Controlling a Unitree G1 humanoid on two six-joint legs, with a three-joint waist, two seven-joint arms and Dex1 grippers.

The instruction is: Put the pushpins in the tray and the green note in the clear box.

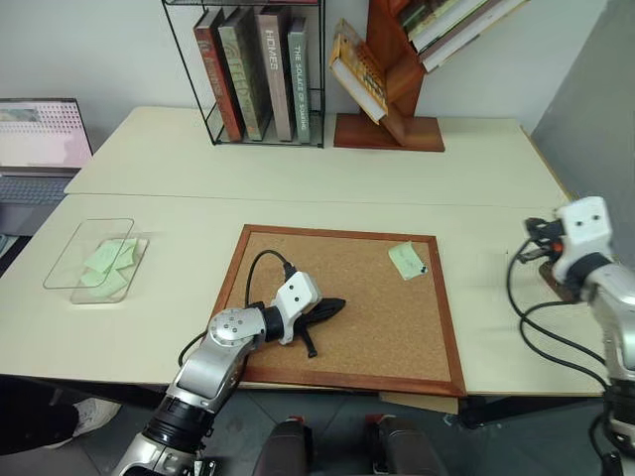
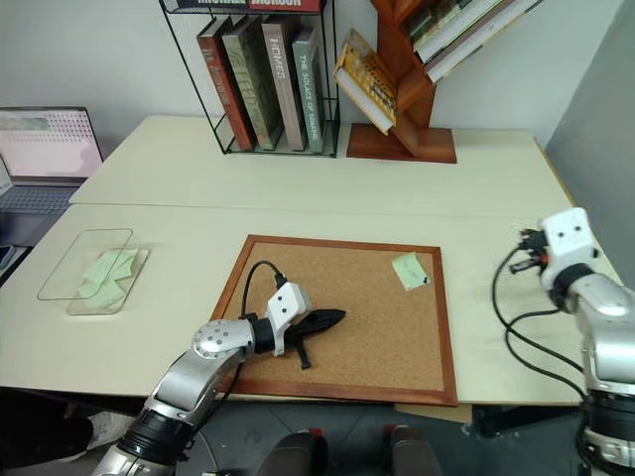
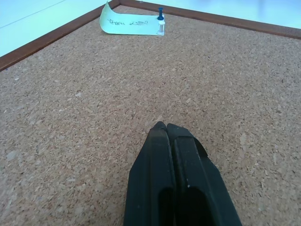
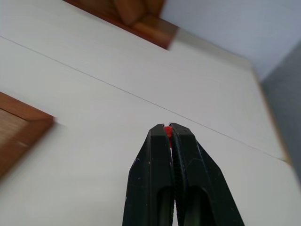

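A green note (image 2: 408, 270) is pinned near the far right corner of the cork board (image 2: 377, 327). The left gripper (image 2: 332, 318), shut tight, lies on the board's middle. The clear box (image 2: 62, 266) by the desk's left edge holds green notes.

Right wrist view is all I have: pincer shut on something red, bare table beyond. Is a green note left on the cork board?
Observer: Yes, one green note lies near the far right corner of the cork board, held by a dark pushpin.
Operator: Where's the clear box?
Observer: The clear box sits on the table left of the board, with green notes inside it.
Operator: And the left pincer?
Observer: The left pincer is shut and empty, low over the board's near left part.
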